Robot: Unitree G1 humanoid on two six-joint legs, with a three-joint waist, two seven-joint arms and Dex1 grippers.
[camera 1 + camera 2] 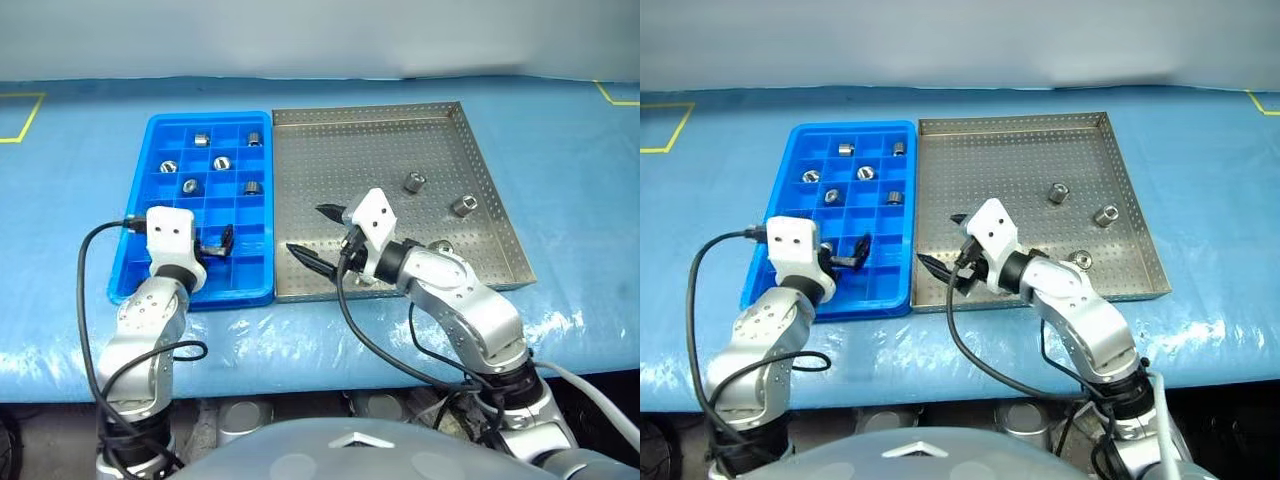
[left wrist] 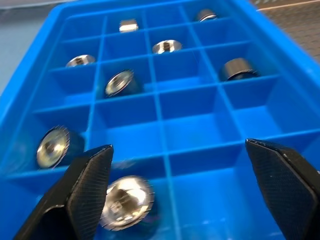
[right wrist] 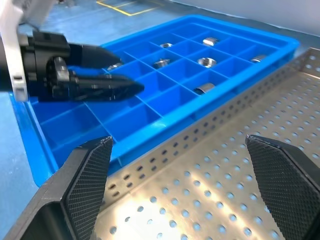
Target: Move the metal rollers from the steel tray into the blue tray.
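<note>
Head views first: we see the blue tray (image 1: 147,262) lying on the left, edge to edge with the steel tray (image 1: 380,135) on the right, both on a blue-covered table (image 1: 560,130). Several metal rollers (image 1: 221,163) sit in separate compartments toward the far end of the blue tray, while three more (image 1: 415,182) remain on the steel tray's right half, one of them just beside our right forearm. Our left gripper (image 1: 218,243) hangs over the near rows of the blue tray; our right gripper (image 1: 315,235) is over the steel tray's near left part, fingers spread wide and empty. From the left wrist we see our fingers (image 2: 82,192) parted wide with a roller (image 2: 127,201) lying loose in the compartment below, close to one finger. From the right wrist, our wide fingers (image 3: 85,177) frame the perforated steel floor (image 3: 220,175), with the left gripper (image 3: 127,86) over the blue tray beyond.
</note>
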